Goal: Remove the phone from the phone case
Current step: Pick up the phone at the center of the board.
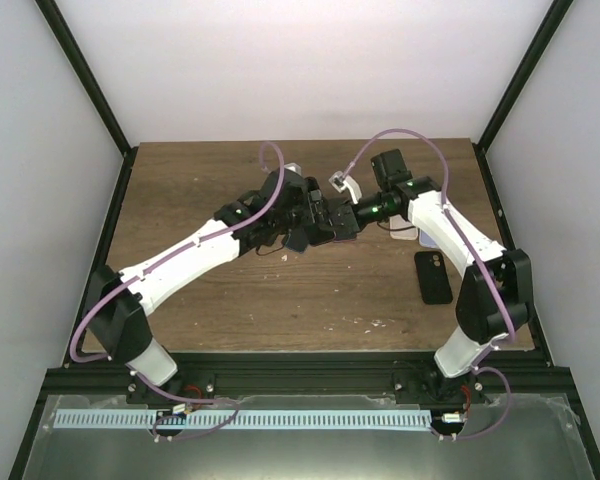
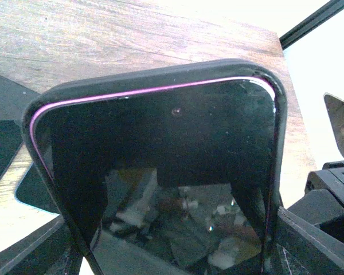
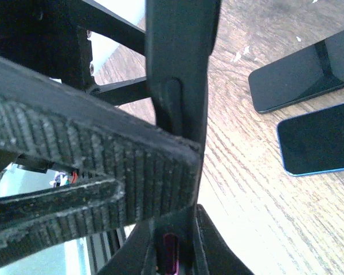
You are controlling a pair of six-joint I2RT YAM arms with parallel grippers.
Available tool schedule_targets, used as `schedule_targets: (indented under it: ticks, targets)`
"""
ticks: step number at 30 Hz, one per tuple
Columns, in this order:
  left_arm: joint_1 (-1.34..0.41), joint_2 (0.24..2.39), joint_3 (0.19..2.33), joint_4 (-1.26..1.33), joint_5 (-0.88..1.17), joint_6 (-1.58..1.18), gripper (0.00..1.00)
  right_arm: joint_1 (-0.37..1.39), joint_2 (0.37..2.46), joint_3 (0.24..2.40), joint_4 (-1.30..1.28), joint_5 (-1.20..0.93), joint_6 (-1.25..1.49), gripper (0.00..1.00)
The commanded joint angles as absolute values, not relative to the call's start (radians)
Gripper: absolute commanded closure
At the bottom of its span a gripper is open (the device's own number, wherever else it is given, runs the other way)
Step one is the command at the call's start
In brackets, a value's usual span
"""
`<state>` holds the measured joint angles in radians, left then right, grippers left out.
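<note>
The phone (image 2: 160, 143), dark screen with a purple edge, sits inside the black phone case (image 2: 160, 76) and is held up above the table's middle (image 1: 325, 222). My left gripper (image 2: 172, 235) is open by the cased phone. It comes in from the left in the top view (image 1: 308, 220). My right gripper (image 3: 180, 172) comes from the right (image 1: 348, 214), its ribbed fingers (image 3: 103, 149) shut on the case's side edge (image 3: 178, 69). A purple strip of the phone (image 3: 172, 255) shows through a cutout.
A black phone (image 1: 433, 277) lies flat on the wooden table (image 1: 230, 300) at the right. Two more dark slabs (image 3: 301, 74) (image 3: 321, 140) lie under the left gripper. Dark flat items (image 2: 3, 132) lie at the left of the left wrist view.
</note>
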<state>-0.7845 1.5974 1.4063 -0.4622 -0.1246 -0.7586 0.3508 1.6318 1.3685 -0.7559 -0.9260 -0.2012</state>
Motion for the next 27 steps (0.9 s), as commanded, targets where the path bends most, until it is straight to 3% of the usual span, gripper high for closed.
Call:
schedule_targets:
  ticks: [1,4,12,18,27]
  targets:
    - [-0.775,1.565,1.42,-0.394,-0.148,-0.713,0.17,0.356,1.631,1.407,-0.74,-0.971,-0.185,0.99]
    - [-0.701,1.517,1.367,-0.358,-0.082,-0.69,0.01,0.336,1.597,1.399,-0.737,-0.973,-0.195,0.99]
    - [-0.556,1.271,1.077,-0.059,0.189,-0.492,0.01,0.198,1.5,1.312,-0.781,-1.15,-0.305,0.99]
    - [-0.553,1.228,0.87,0.4,0.581,-0.537,0.15,0.191,1.43,1.246,-0.854,-1.359,-0.427,0.99]
    - [-0.594,1.374,0.918,0.574,0.71,-0.645,0.33,0.192,1.386,1.212,-0.853,-1.422,-0.443,0.99]
